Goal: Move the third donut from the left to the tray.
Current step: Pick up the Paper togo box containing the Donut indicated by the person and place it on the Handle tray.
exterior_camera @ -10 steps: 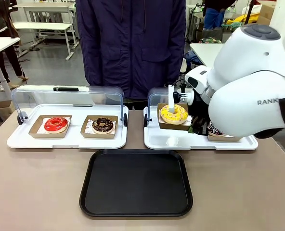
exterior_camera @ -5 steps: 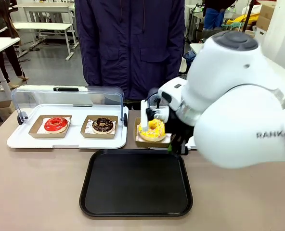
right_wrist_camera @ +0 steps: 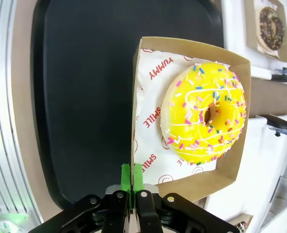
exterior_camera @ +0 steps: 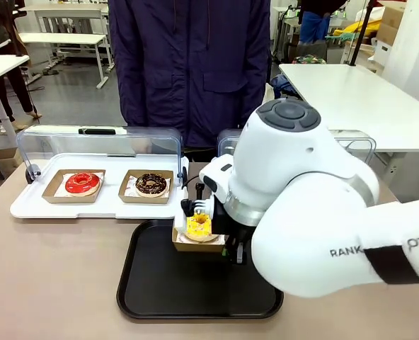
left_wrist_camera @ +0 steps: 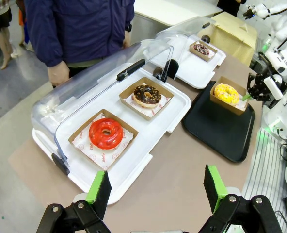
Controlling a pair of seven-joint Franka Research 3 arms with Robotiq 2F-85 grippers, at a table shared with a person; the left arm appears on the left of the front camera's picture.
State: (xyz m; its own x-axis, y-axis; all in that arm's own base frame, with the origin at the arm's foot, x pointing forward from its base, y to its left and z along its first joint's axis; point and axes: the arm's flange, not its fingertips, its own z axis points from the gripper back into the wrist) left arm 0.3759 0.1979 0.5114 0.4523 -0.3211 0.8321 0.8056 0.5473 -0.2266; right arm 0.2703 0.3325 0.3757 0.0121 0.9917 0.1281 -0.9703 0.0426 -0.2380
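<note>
Yellow-glazed sprinkled ring donut (right_wrist_camera: 205,114) in its shallow brown cardboard holder (right_wrist_camera: 238,165): one, hanging mid-frame in front view over the flat black rectangular plastic tray (exterior_camera: 160,283). Right gripper (right_wrist_camera: 132,178) is pinching the holder's wall, jaws fully closed, donut just above its fingertips. Left gripper (left_wrist_camera: 156,188) is gaping, holding nothing. Two more donuts, red (exterior_camera: 82,183) and chocolate (exterior_camera: 151,183), upper left. Half a second ago the donut was beyond the tray's far edge.
</note>
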